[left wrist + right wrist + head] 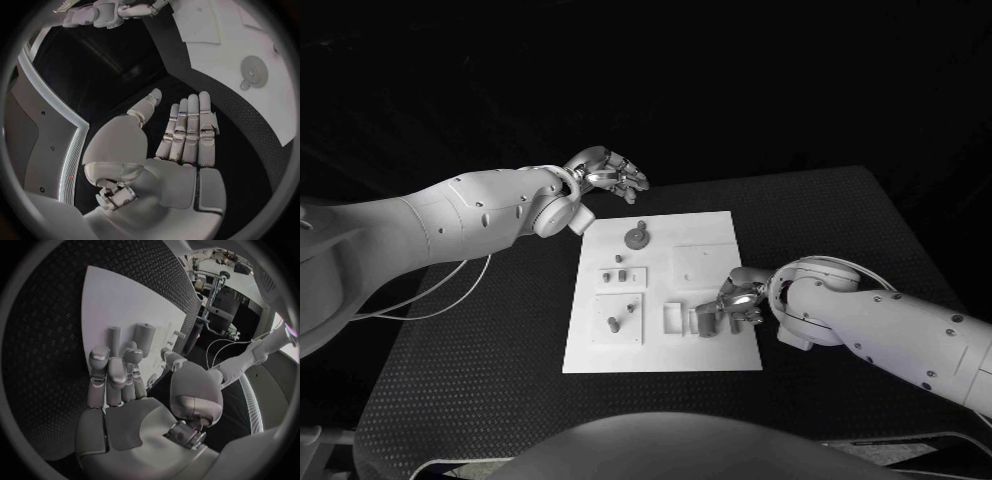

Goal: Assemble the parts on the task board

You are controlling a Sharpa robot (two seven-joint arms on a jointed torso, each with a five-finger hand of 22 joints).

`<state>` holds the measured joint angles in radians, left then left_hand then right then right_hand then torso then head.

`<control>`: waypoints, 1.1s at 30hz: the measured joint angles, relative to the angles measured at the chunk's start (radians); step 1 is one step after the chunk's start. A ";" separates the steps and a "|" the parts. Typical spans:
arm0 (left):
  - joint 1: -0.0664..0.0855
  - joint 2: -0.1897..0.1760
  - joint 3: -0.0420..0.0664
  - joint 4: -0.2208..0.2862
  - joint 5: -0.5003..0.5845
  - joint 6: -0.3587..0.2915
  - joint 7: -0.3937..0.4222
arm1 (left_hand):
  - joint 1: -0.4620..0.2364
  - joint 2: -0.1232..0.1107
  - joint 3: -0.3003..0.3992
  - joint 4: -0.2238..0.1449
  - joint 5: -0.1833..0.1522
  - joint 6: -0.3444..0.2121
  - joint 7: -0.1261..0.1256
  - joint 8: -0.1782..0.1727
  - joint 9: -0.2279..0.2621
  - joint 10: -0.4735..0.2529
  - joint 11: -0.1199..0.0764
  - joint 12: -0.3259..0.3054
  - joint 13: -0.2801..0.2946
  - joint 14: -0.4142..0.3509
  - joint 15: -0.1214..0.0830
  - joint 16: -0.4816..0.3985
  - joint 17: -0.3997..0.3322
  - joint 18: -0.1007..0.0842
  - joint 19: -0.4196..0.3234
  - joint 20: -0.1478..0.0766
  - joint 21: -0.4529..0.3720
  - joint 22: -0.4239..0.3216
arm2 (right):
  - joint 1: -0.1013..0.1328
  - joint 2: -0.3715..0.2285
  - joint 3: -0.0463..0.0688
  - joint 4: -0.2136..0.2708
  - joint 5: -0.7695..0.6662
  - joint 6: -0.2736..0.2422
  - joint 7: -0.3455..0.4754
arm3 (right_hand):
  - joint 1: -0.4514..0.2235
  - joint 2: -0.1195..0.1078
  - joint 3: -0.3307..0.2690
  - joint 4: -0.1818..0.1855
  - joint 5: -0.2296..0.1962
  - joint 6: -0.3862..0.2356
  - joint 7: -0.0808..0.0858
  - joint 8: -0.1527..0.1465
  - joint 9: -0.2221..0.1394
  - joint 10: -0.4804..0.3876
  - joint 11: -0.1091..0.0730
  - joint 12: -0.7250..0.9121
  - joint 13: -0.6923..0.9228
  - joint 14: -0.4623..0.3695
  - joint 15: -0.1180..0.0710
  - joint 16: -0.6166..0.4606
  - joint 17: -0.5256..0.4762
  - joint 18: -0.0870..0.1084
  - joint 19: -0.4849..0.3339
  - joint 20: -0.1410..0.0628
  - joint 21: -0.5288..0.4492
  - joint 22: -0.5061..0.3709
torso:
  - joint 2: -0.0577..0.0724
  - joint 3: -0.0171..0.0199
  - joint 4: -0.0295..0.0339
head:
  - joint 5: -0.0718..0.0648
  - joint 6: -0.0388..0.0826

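The task board (pixel 664 290) sits mid-table, and the parts lie across it: a round gear-like disc (pixel 636 237) near the 12 o'clock end, small pegs (pixel 620 277) mid-left, a short pin (pixel 613 323) in the recessed block at about 8 o'clock, and upright cylinders (pixel 705 322) at around 4 o'clock. My call: these are small rigid pieces, light, smooth, probably slippery, not fragile but easy to knock over or roll. Best taken with a fingertip pinch on the cylinder sides near the top; the disc by its rim or hub. My right hand (pixel 741 296) sits at the board's 4 o'clock edge, right over the upright cylinders. In the right wrist view the fingers (pixel 111 375) are bent, curled at the tips, tips just beside the two cylinders (pixel 144 337); I can't tell if they touch. Nothing is pinched. My left hand (pixel 607 173) hovers off the board's 11 o'clock corner, above the table (pixel 473 380), holding nothing; the fingers (pixel 189 125) lie straight and side by side, thumb apart. The disc (pixel 253 72) lies well clear of it.
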<state>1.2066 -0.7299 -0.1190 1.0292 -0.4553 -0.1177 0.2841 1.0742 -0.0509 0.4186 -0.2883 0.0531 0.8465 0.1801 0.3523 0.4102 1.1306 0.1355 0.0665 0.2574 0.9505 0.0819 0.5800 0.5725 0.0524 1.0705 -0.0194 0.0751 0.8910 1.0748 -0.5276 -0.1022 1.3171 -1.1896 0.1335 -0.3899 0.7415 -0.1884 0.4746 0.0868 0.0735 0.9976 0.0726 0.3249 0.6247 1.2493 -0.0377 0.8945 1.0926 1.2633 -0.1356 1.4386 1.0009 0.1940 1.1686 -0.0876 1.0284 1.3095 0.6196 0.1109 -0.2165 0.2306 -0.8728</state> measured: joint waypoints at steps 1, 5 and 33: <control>0.000 0.000 0.000 0.000 0.000 0.000 0.000 | 0.000 0.000 0.000 0.000 0.000 0.000 0.000 0.000 0.000 0.000 0.000 0.000 0.000 0.000 0.000 0.000 0.000 0.000 0.000 0.000 0.000 0.000 | 0.000 0.003 -0.001 -0.003 -0.002 0.001 0.000 | 0.000 0.000 0.000 0.000 0.000 0.000 0.000 0.000 0.000 0.000 0.000 0.003 0.000 0.000 0.000 0.000 0.000 0.000 0.000 0.000 0.000 0.000 | 0.000 0.0000 0.0001 | 0.000 0.000; 0.000 -0.003 0.000 0.000 0.000 0.001 0.000 | 0.000 0.000 0.000 0.000 0.000 0.000 0.000 0.000 -0.001 0.000 0.000 0.000 0.000 0.000 0.000 0.000 0.001 0.000 0.000 0.000 0.000 0.000 | 0.000 0.013 -0.006 -0.016 -0.012 0.007 0.001 | 0.006 0.005 0.000 0.000 0.000 0.000 0.000 0.000 0.000 0.000 0.000 0.004 0.001 0.000 0.000 0.000 0.000 0.000 0.000 0.000 0.000 0.000 | 0.001 -0.0005 0.0001 | 0.001 0.000; 0.000 -0.007 0.000 0.006 0.000 0.008 -0.007 | -0.007 0.000 0.000 0.000 0.000 0.000 0.000 0.000 -0.002 0.000 0.000 0.000 -0.001 0.000 0.000 -0.004 0.003 -0.002 0.000 0.000 0.000 0.000 | 0.005 0.062 -0.032 -0.052 -0.070 0.031 0.013 | 0.045 0.144 -0.052 -0.236 0.006 0.020 0.002 -0.011 0.018 -0.009 -0.002 0.027 -0.007 0.007 -0.004 -0.016 0.029 0.000 -0.011 0.004 0.010 0.000 | 0.003 0.0000 -0.0018 | 0.003 0.000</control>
<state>1.2070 -0.7365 -0.1191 1.0349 -0.4552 -0.1099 0.2767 1.0669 -0.0513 0.4186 -0.2883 0.0531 0.8465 0.1801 0.3523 0.4085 1.1306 0.1355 0.0666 0.2566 0.9505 0.0819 0.5762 0.5754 0.0506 1.0704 -0.0195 0.0751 0.8908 1.0802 -0.4658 -0.1342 1.2648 -1.2599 0.1640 -0.3771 0.7870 -0.0447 0.4225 -0.1492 0.0792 1.0173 0.0749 0.3144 0.6429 1.2399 -0.0393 0.9216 1.0858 1.2704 -0.1397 1.4225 1.0296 0.1939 1.1575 -0.0836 1.0384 1.3095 0.6224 0.1109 -0.2183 0.2335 -0.8728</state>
